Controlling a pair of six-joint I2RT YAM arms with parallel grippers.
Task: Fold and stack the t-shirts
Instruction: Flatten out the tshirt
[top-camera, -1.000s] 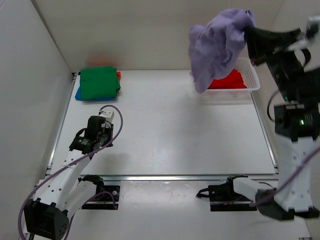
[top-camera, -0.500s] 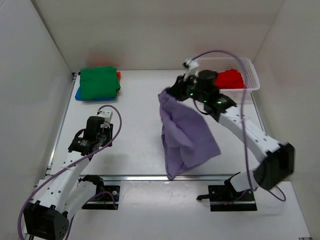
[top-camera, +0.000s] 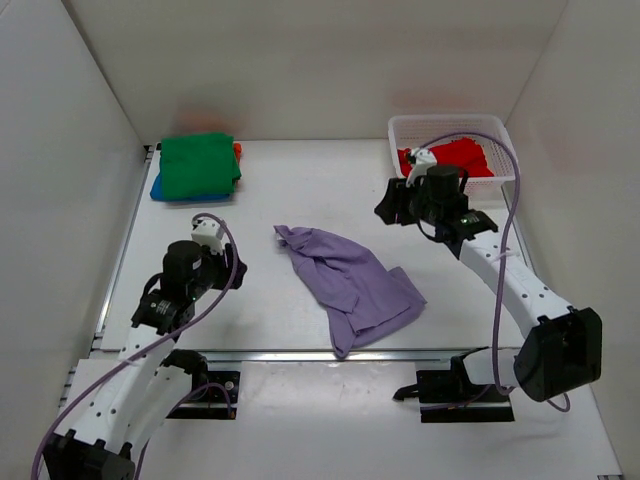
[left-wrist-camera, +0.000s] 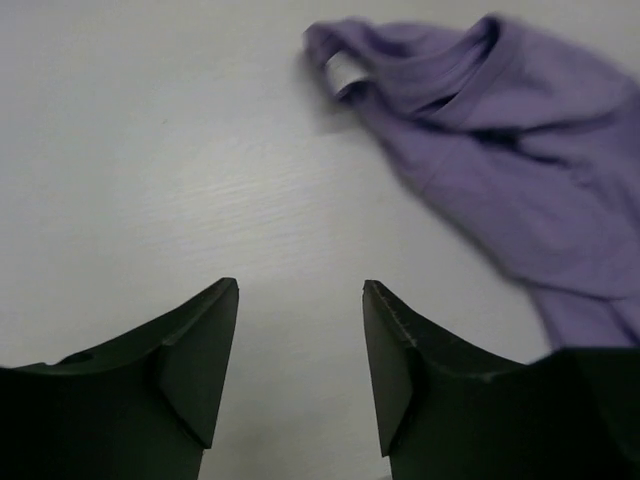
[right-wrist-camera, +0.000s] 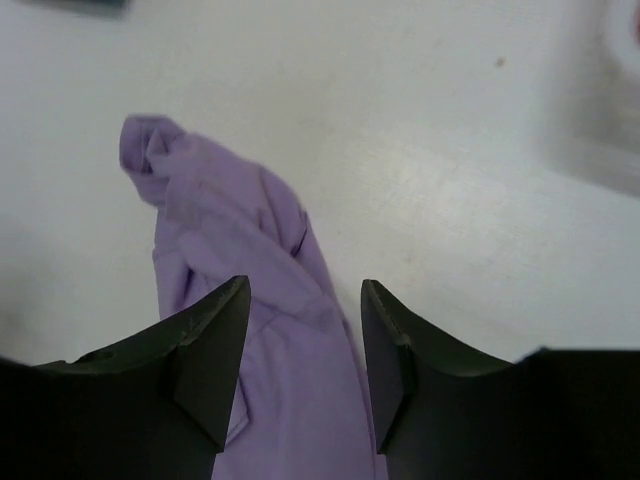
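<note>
A lavender t-shirt (top-camera: 352, 285) lies crumpled and spread out in the middle of the table, held by nothing. It also shows in the left wrist view (left-wrist-camera: 500, 150) and the right wrist view (right-wrist-camera: 230, 230). My right gripper (top-camera: 392, 207) hovers open above and to the right of it, its jaws (right-wrist-camera: 303, 285) empty. At the left, my left gripper (top-camera: 228, 268) is low over bare table and points at the shirt's collar end, jaws (left-wrist-camera: 300, 290) open and empty. A folded green t-shirt (top-camera: 198, 165) tops a stack over blue (top-camera: 158, 188) and orange (top-camera: 237, 150) ones. A red t-shirt (top-camera: 460, 158) lies in the basket.
The white mesh basket (top-camera: 450, 121) stands at the back right corner. White walls close in the table on the left, back and right. A metal rail (top-camera: 350, 352) runs along the near edge.
The right gripper swung the lavender t-shirt from above the basket to the table's middle, let it go and drew back. Both grippers opened wider. The left arm shifted slightly.
</note>
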